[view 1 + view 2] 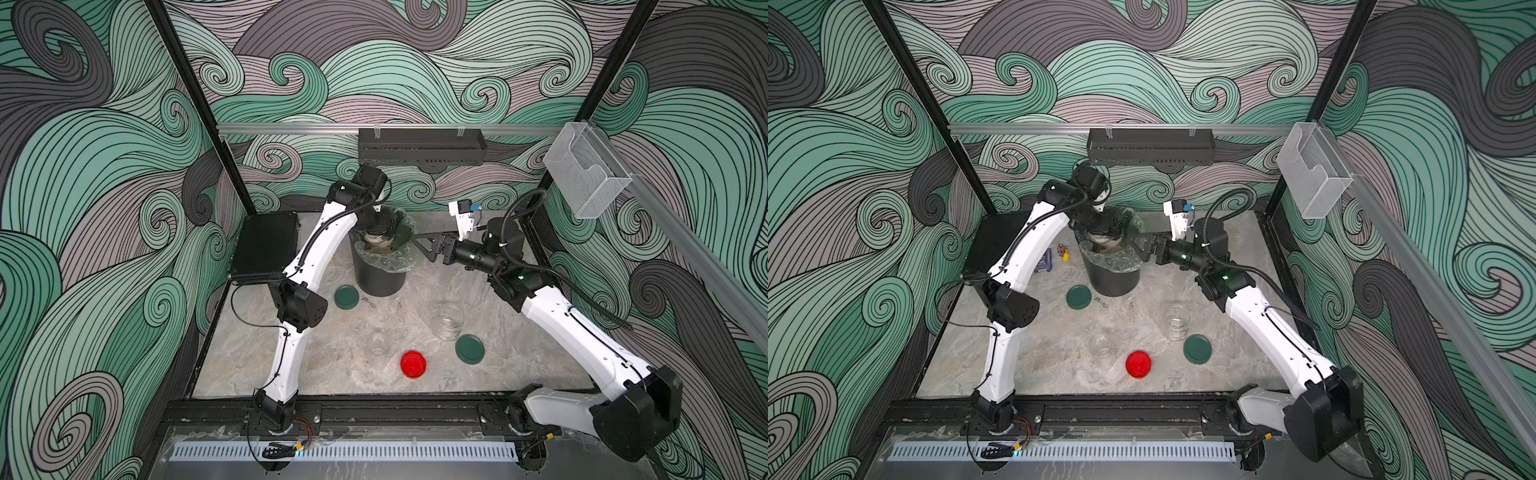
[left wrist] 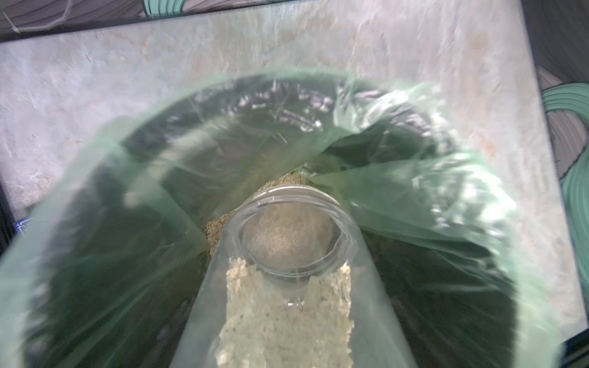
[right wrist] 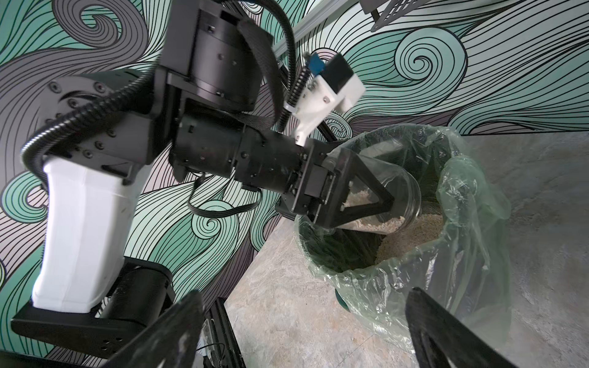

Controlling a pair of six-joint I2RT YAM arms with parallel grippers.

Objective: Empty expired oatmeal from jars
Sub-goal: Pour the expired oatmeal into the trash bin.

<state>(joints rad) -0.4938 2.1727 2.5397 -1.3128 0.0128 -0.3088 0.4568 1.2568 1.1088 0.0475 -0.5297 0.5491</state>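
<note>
Between swirl-patterned walls (image 1: 415,62), marbled tabletop (image 1: 324,374)

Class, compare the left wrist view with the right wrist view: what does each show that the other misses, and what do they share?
Only the left wrist view looks down the jar's length to its open mouth rim. Only the right wrist view shows the left gripper clamped on that jar and the right gripper, open and empty. Both show the tilted jar, oatmeal inside, over the green-lined bin holding more.
</note>
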